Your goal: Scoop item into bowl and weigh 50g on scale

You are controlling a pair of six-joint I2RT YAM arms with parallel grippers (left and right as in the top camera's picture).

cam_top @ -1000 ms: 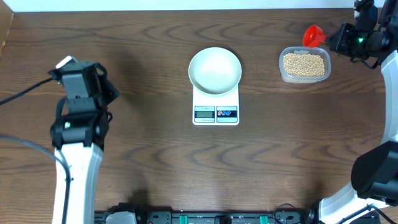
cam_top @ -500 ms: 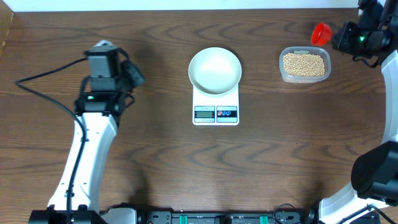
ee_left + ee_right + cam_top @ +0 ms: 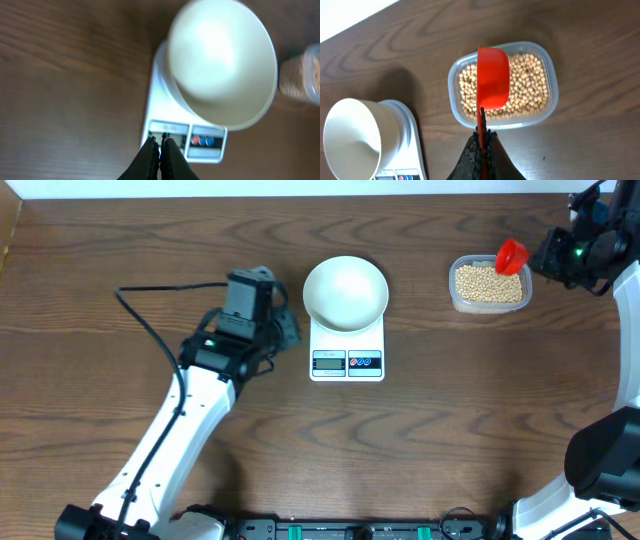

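The white bowl (image 3: pixel 345 290) stands empty on the white scale (image 3: pixel 347 358) at the table's middle; both show in the left wrist view, the bowl (image 3: pixel 220 65) above the scale's display (image 3: pixel 170 139). My left gripper (image 3: pixel 160 141) is shut and empty, its tips just left of the scale's front (image 3: pixel 287 330). The tan beans (image 3: pixel 488 283) fill a clear tub (image 3: pixel 544 55) at the right. My right gripper (image 3: pixel 481 131) is shut on the handle of a red scoop (image 3: pixel 493 77), which hangs over the beans (image 3: pixel 530 87) and also shows in the overhead view (image 3: pixel 511 255).
The left arm (image 3: pixel 190 430) reaches diagonally across the front left of the brown wood table. The right arm's base (image 3: pixel 600 470) stands at the front edge. A white wall strip runs along the table's far edge.
My left arm swung right from the table's left side up to the scale. My right gripper tilted the red scoop down over the bean tub.
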